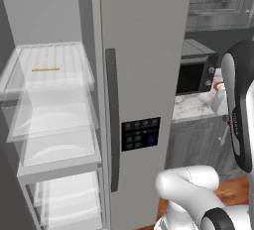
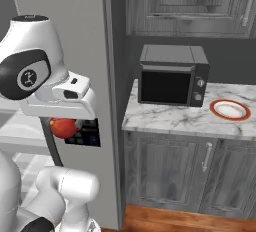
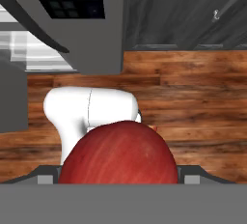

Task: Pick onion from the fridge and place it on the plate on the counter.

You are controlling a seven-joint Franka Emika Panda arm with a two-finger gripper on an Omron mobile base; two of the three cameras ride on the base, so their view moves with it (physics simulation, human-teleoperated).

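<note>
My gripper (image 2: 64,126) is shut on the onion (image 2: 63,128), a glossy red-brown ball hanging under the white hand in front of the fridge door's dark control panel. In the hand view the onion (image 3: 120,155) bulges between the two dark fingertips (image 3: 44,174), above the wooden floor. The fridge (image 1: 144,75) is tall and light grey with a long dark handle, and its left compartment stands open, showing clear shelves. The plate (image 2: 230,109), white with an orange-red rim, lies on the marble counter (image 2: 170,118) to the right of the microwave, well away from the gripper.
A black microwave (image 2: 172,76) sits on the counter between the fridge and the plate. A thin yellow stick (image 1: 45,69) lies on the fridge's top shelf. Dark grey cabinets run above and below the counter. My own white arm base (image 3: 89,109) is below the hand.
</note>
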